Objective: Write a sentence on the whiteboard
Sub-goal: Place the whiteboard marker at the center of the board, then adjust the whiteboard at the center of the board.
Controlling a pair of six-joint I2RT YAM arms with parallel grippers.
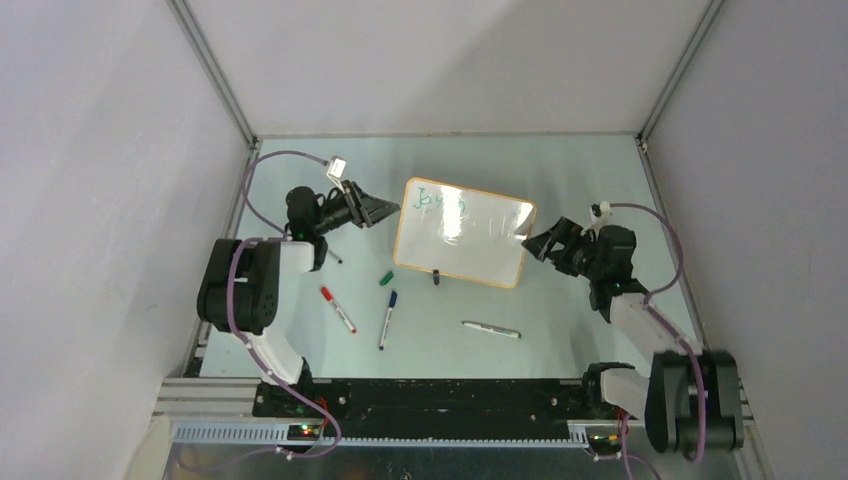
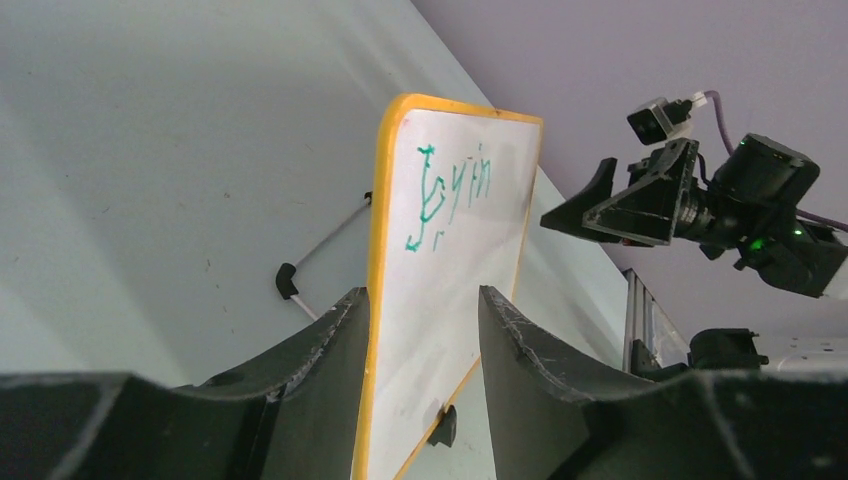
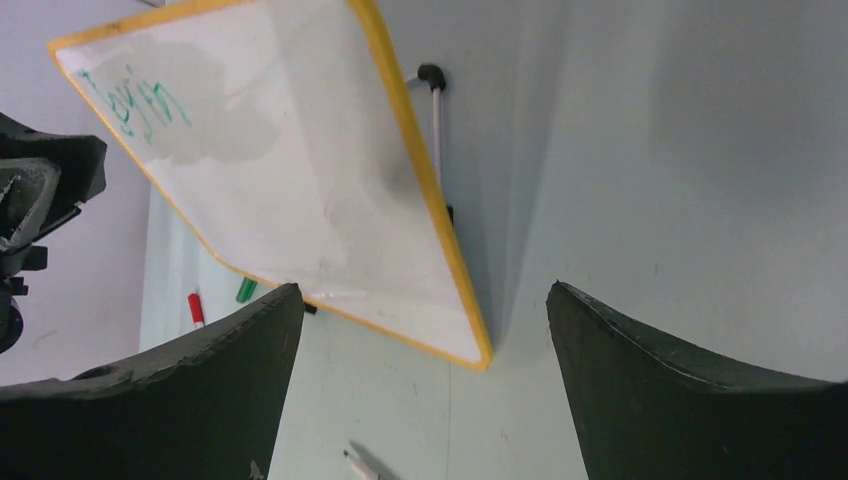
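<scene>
The green writing (image 2: 452,190) is scribbly and hard to read, up in one corner of the whiteboard (image 1: 465,240). It is a shiny board with an orange rim, standing tilted in the middle of the table (image 1: 560,300). The left gripper (image 2: 424,300) has a finger on each side of its edge; I cannot tell if it squeezes. The right gripper (image 3: 422,290) is spread wide, empty.

Robotics lab cell: grey panel walls (image 1: 90,150), aluminium strut (image 1: 212,70), left arm (image 1: 240,285), right arm (image 1: 690,400) bolted on base rail (image 1: 440,398), cabled wrist camera (image 2: 660,120).
</scene>
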